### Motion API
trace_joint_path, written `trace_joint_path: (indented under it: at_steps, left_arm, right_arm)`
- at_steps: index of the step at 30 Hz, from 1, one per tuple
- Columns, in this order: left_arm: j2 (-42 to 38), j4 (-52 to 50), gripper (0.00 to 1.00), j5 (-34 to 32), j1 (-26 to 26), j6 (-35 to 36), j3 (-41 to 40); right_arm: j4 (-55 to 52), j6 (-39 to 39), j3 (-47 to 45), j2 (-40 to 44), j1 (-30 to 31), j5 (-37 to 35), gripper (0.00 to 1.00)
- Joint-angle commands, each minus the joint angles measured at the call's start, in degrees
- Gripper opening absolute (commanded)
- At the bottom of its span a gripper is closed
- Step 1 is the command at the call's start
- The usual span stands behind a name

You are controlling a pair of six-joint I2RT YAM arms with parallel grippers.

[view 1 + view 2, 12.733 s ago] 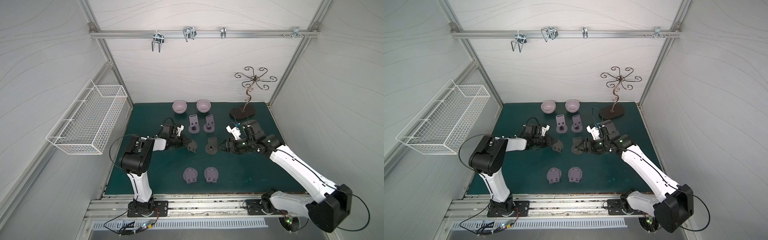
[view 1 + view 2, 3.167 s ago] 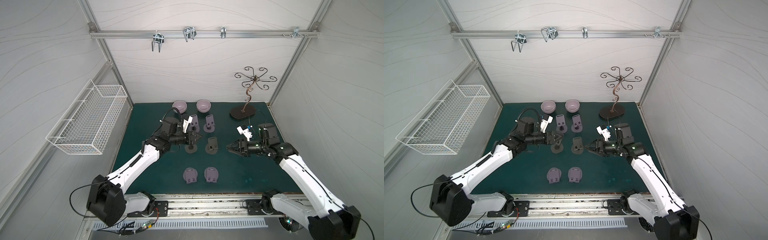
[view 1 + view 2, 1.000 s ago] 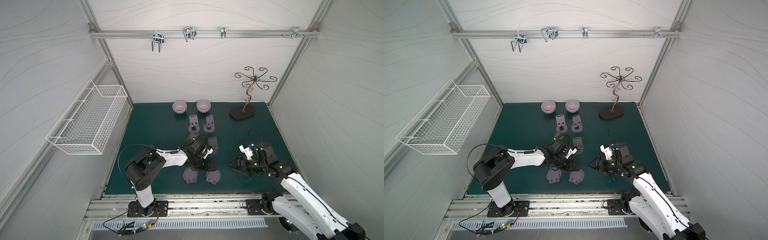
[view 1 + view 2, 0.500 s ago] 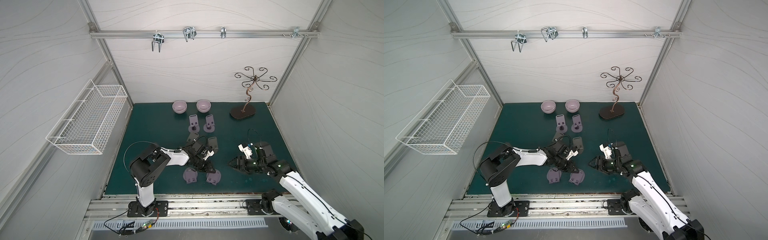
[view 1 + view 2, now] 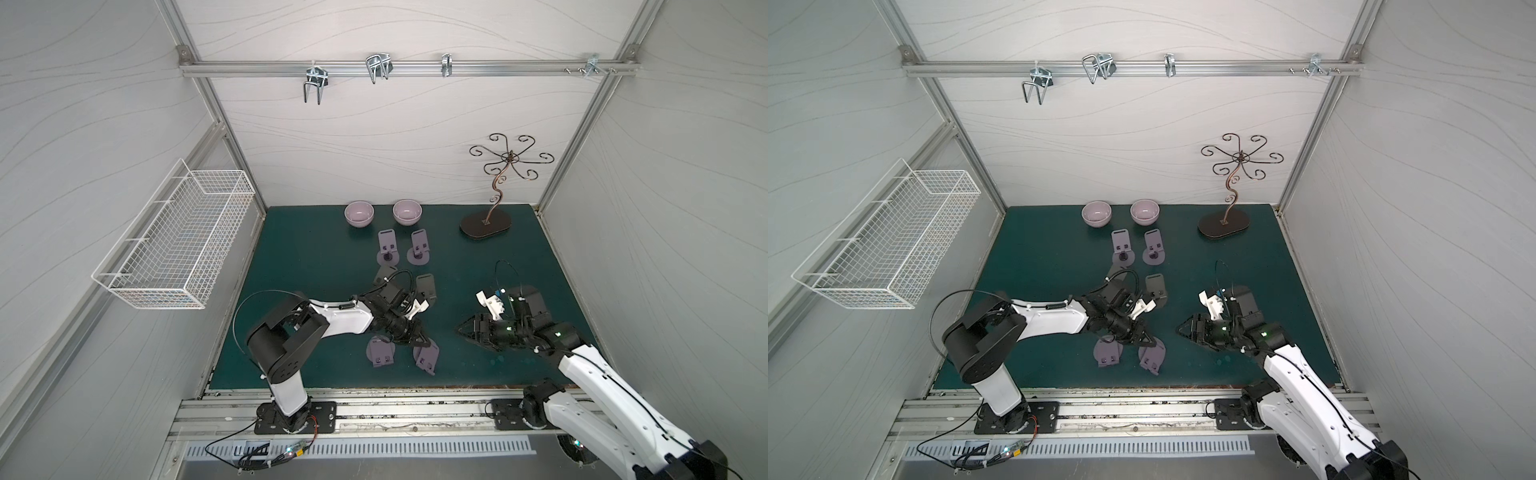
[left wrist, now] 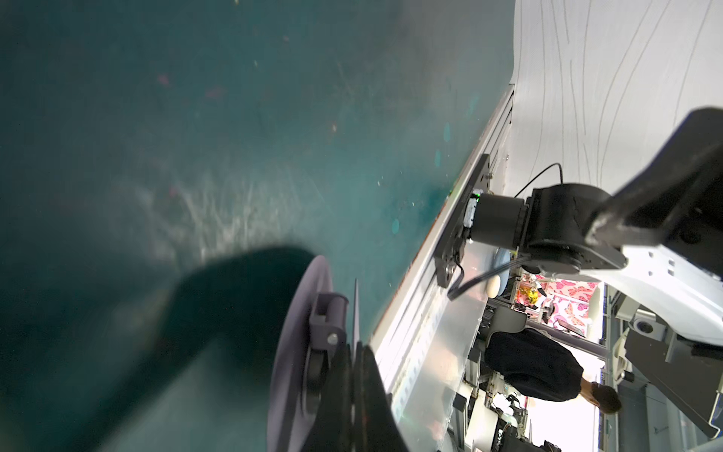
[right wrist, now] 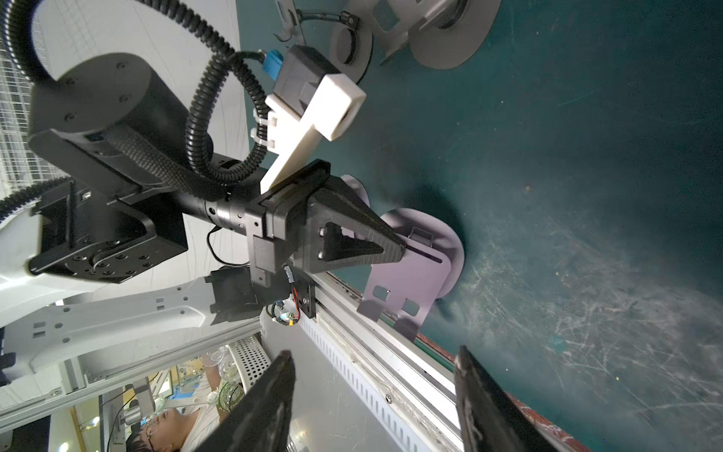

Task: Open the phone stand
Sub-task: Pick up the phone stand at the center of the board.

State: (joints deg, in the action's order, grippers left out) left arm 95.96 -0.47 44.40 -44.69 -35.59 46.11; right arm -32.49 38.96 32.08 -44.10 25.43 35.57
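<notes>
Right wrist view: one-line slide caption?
Left gripper pinches the plate of the phone stand at the front edge of the green mat; right gripper open in foreground.

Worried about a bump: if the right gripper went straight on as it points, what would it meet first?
Probably the phone stand that the left gripper pinches, though depth is unclear.
</notes>
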Motion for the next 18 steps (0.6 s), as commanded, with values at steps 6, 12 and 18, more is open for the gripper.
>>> trace_joint_path:
  at_steps: [6,12,18]
  left_arm:
    - [-22.6,5.9,0.00,-5.4,-0.1,-16.1,-2.9]
    - [-36.1,7.0,0.00,-11.9,-0.2,-23.3,-6.4]
    - [-40.0,5.4,0.00,-14.0,-0.2,-23.8,-5.8]
  right_arm:
    - [-3.6,1.1,4.1,4.3,0.5,6.0,0.60]
    - [10.2,11.5,2.9,6.5,3.2,13.8,0.53]
    - [23.1,18.0,0.6,4.9,8.5,12.8,0.45]
